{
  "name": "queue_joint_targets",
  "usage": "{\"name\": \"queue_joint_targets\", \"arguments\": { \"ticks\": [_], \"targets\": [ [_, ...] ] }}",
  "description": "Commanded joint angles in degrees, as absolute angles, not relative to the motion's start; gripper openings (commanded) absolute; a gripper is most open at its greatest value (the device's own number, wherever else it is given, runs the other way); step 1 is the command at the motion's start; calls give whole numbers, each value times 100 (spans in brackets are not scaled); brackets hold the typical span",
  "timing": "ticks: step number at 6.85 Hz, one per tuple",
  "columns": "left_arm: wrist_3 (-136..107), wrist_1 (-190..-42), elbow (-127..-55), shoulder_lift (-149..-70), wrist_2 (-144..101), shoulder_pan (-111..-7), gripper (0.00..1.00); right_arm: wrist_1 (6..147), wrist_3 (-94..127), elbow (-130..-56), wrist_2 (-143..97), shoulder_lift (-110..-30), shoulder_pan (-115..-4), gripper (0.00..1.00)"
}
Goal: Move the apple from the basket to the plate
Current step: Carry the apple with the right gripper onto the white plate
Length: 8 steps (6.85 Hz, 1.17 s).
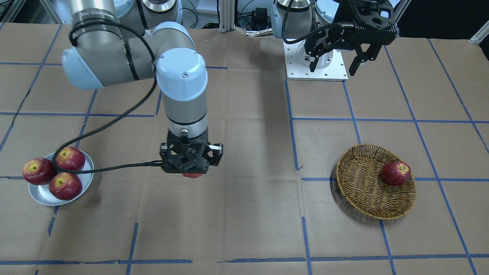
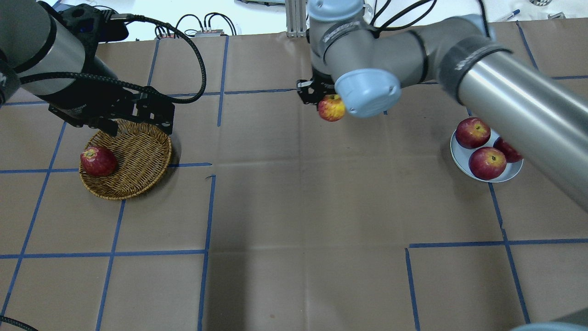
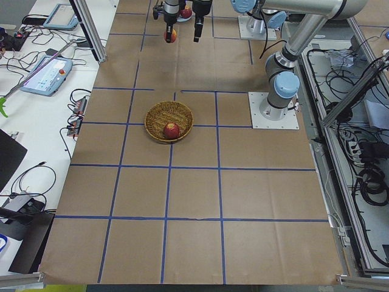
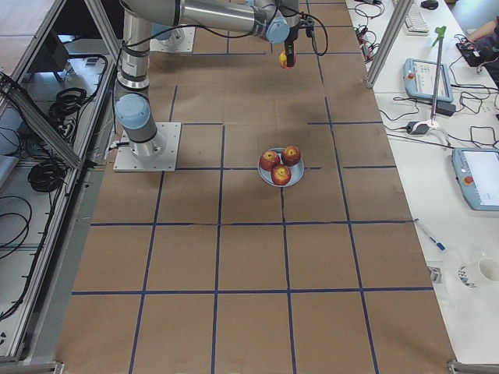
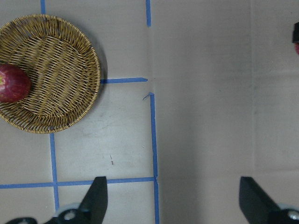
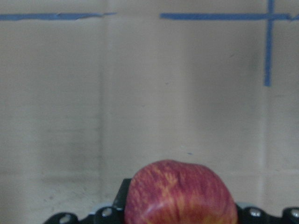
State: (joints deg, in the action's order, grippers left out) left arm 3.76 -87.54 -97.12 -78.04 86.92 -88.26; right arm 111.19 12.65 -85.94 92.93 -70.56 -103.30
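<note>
The pale, streaky pinkish-red and yellow apple [image 2: 331, 108] hangs above the middle of the table, with my right gripper [image 1: 191, 171] shut on it. The right wrist view shows the apple [image 6: 182, 195] filling the bottom centre over bare paper. The wicker basket [image 2: 138, 156] sits on my left side and holds one dark red apple [image 2: 98, 161] against its rim. My left gripper [image 1: 333, 68] hovers open and empty, high up and back from the basket [image 1: 363, 179]. The silver-grey plate [image 1: 42, 195] lies on my right side with three glossy red apples [image 1: 65, 186] on it.
Brown paper with blue tape grid lines covers the table. The left arm's white base plate [image 1: 317, 72] is at the back. Bare paper lies between the held apple and the plate [image 2: 503, 178]. Pendants and cables lie on side benches beyond the table ends.
</note>
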Motion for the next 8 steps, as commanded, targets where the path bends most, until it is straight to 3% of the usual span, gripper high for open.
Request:
{"name": "queue_joint_targets", "arguments": {
  "ticks": [1, 3, 5, 8],
  "targets": [
    [369, -8754, -9712, -7805, 8692, -8833, 99, 10075, -606, -8525, 9281, -7654, -8744, 35],
    [369, -8754, -9712, -7805, 8692, -8833, 99, 9862, -1788, -8621, 9264, -7655, -7608, 35],
    [378, -8754, -9712, -7805, 8692, -8833, 99, 10289, -2817, -9234, 8994, -7612, -6806, 35],
    [378, -8754, -9712, -7813, 8675, -8833, 99, 11687, -3094, -9896, 8921, -7088, -6557, 35]
  ]
}}
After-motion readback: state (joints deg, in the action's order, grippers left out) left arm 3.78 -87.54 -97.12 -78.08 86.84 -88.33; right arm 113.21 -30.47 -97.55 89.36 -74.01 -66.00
